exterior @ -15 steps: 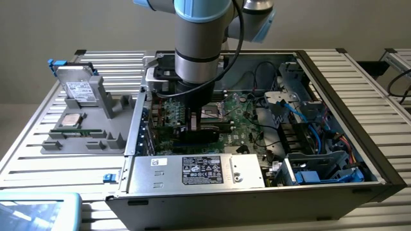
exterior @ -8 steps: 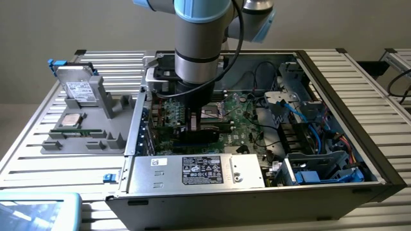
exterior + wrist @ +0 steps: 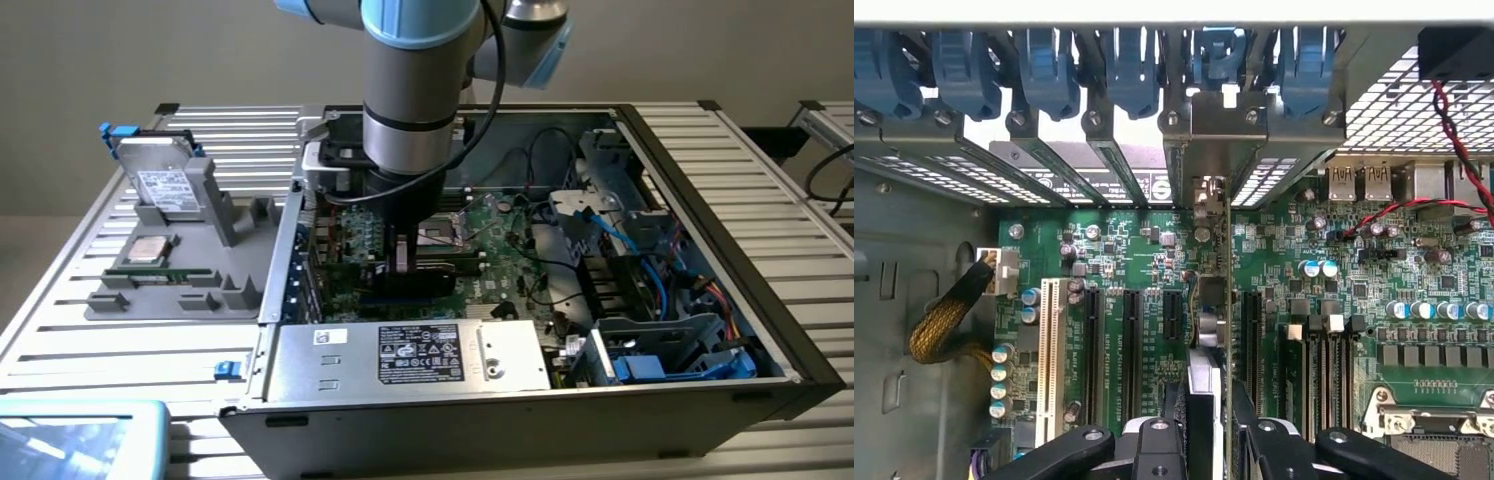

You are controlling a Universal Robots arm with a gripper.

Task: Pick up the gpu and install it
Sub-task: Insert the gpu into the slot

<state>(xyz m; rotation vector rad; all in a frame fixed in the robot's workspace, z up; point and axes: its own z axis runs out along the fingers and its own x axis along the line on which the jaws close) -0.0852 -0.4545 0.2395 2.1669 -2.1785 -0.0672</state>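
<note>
- Open computer case [image 3: 747,230] lies on a slatted metal table [image 3: 80,330]; its motherboard [image 3: 501,240] faces up.
- Robot arm [image 3: 407,90] reaches straight down into the case, over the board's left half in the exterior view.
- Gripper [image 3: 1206,425] sits low over the expansion slots; its black fingers [image 3: 1159,440] are clamped on either side of a thin upright card.
- That card is the gpu [image 3: 1214,300], seen edge-on in the wrist view, standing vertical between the fingers and running toward the rear bracket openings.
- Its metal bracket end [image 3: 1222,130] stands at the row of blue slot latches [image 3: 1044,75], in line with one opening there.
- The gpu's lower edge lies along a black expansion slot [image 3: 1252,335]; whether it is fully seated cannot be told.
- A white PCI slot [image 3: 1049,355] and further black slots lie to one side of the card; capacitors and the CPU socket [image 3: 1434,425] lie to the other.
- In the exterior view, a grey parts holder [image 3: 187,270] stands left of the case, on the table.
- The holder carries a silver hard drive [image 3: 167,185] with a white label, propped upright at its far end, and a small square chip [image 3: 147,250] lying flat.
- Power supply [image 3: 414,355] with a labelled face fills the case's near-left corner; blue cables [image 3: 667,285] run on the right side.
</note>
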